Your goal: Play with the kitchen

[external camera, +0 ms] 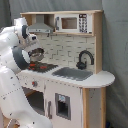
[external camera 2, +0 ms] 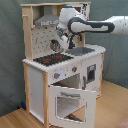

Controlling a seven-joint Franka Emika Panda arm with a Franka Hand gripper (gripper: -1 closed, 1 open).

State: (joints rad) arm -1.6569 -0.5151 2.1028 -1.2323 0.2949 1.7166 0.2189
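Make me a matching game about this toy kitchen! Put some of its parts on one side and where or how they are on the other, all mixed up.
Parts:
1. Oven door
2. Faucet
3. Microwave
4. Hob

Place or state:
A. up on the top shelf
B. hanging open at the front
C. black, curved, standing behind the sink
D. flat black plate under the grey hood

Pairs: 1-B, 2-C, 3-A, 4-D
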